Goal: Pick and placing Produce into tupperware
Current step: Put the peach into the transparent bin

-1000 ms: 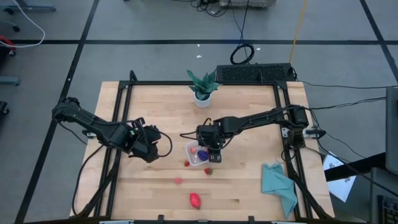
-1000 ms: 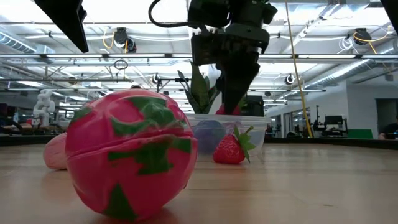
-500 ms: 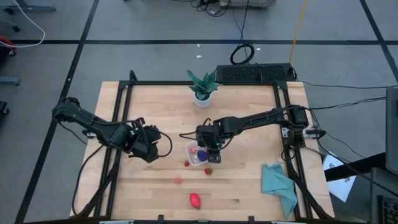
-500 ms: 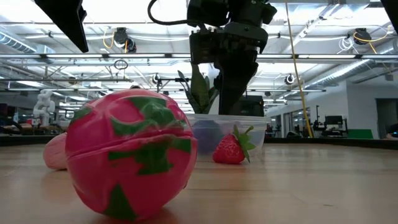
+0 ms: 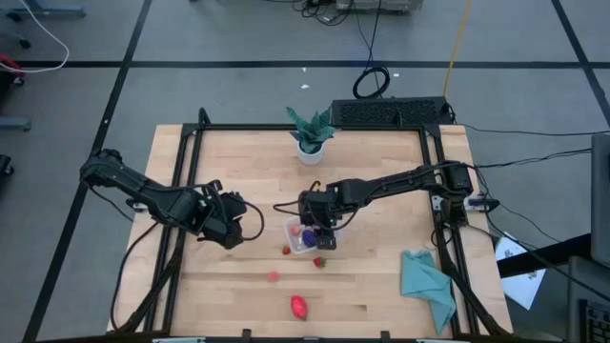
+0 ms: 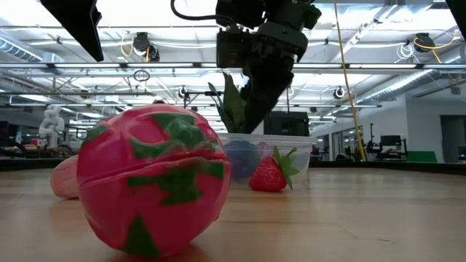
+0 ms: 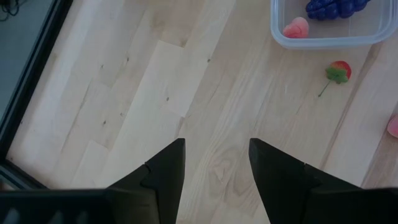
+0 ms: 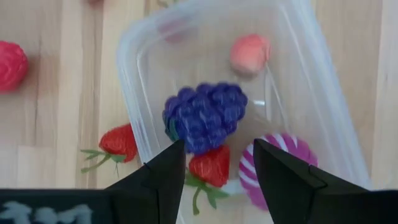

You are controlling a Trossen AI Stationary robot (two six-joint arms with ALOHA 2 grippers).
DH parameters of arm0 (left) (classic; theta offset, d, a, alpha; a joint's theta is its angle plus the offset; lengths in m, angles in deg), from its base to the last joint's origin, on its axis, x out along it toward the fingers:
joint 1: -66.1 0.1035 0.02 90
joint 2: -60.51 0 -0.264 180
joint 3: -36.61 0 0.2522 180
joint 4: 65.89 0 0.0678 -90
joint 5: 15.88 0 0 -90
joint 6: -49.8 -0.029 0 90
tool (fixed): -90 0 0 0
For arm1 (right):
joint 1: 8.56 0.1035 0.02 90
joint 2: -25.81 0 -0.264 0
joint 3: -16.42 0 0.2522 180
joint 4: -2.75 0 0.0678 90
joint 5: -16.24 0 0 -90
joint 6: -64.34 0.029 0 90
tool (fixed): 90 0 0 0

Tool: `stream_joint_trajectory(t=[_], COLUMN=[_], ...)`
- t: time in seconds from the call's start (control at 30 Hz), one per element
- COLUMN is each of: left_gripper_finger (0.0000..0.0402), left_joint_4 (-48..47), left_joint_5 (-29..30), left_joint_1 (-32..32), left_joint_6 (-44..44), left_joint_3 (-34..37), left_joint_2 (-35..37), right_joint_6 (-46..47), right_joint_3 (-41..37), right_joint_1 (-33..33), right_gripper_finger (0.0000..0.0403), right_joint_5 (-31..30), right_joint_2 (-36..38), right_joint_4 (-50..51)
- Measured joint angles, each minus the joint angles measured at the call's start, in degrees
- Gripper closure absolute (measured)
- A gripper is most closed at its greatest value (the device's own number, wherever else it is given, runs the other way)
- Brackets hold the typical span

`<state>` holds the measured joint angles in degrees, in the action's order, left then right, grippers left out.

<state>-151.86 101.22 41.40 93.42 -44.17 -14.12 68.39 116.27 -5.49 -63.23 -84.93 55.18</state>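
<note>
tupperware (image 7: 329,28) cut off at left wrist view's edge, pink fruit (image 7: 393,126) half out of frame

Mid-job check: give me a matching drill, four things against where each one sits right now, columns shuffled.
1. purple grapes
2. big pink-and-green fruit
3. right tool
4. left tool

A. open, over bare wood left of the tupperware
B. on the table near its front edge
C. inside the tupperware
D. open above the tupperware

Pairs: 1-C, 2-B, 3-D, 4-A

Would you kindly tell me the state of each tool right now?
Left tool: open, empty, over bare table.
Right tool: open, empty, above the tupperware.
</note>
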Motion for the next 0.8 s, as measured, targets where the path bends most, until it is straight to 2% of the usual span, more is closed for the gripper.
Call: stream_joint_trajectory(t=[0.17, 0.43, 0.67, 0.8], left_gripper_finger=[0.0217, 0.0218, 0.0218, 0.0217], left_joint_4=[0.0, 0.0, 0.1, 1.5], left_joint_5=[0.0, 0.0, -0.1, -0.4], left_joint_1=[0.0, 0.0, -1.0, -2.3], left_joint_6=[0.0, 1.1, 3.2, 4.3], left_joint_3=[0.0, 0.0, 0.0, 0.0], left_joint_2=[0.0, 0.0, 0.0, 0.0], right_joint_6=[-1.2, -5.3, -9.7, -8.7], right_joint_3=[0.8, 6.5, 9.3, 9.3], right_joint_1=[0.0, 0.0, -0.1, -0.3], right_gripper_finger=[0.0222, 0.0222, 0.0222, 0.0222], right_joint_5=[0.0, -0.8, -13.7, -18.3], right_joint_2=[0.0, 0.0, 3.7, 7.7], right_joint_4=[-2.1, -1.7, 5.2, 9.6])
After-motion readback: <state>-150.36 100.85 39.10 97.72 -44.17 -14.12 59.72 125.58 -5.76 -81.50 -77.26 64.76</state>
